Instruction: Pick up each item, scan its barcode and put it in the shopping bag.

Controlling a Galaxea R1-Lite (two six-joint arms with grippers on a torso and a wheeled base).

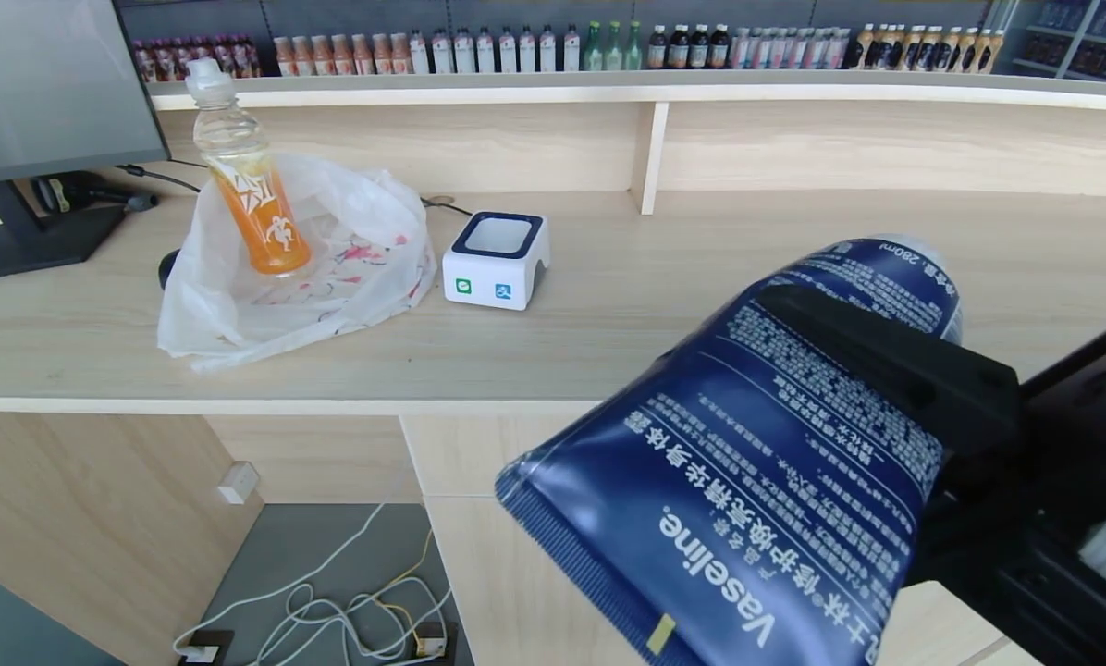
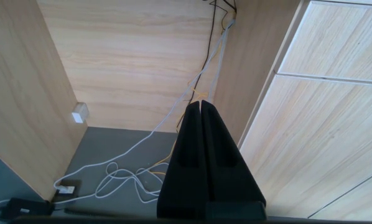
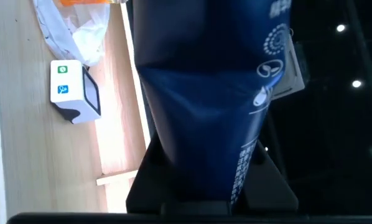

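Note:
My right gripper point(image 1: 854, 365) is shut on a dark blue lotion tube point(image 1: 747, 481), held up off the counter at the lower right with its crimped end toward the camera. From the right wrist, the tube point(image 3: 198, 93) stands between the black fingers point(image 3: 150, 177). A white barcode scanner point(image 1: 496, 259) sits mid-counter, left of and beyond the tube. An orange drink bottle point(image 1: 252, 203) stands upright in the white plastic shopping bag point(image 1: 368, 240) at the left. My left gripper point(image 2: 201, 109) is shut and empty, low beside the counter's cabinet.
The wooden counter point(image 1: 701, 277) has a raised back shelf with a vertical divider point(image 1: 650, 157). A monitor point(image 1: 44, 83) on a black stand sits at the far left. Loose cables point(image 1: 331, 601) lie on the floor under the counter. Rows of bottles point(image 1: 562, 46) line the far wall.

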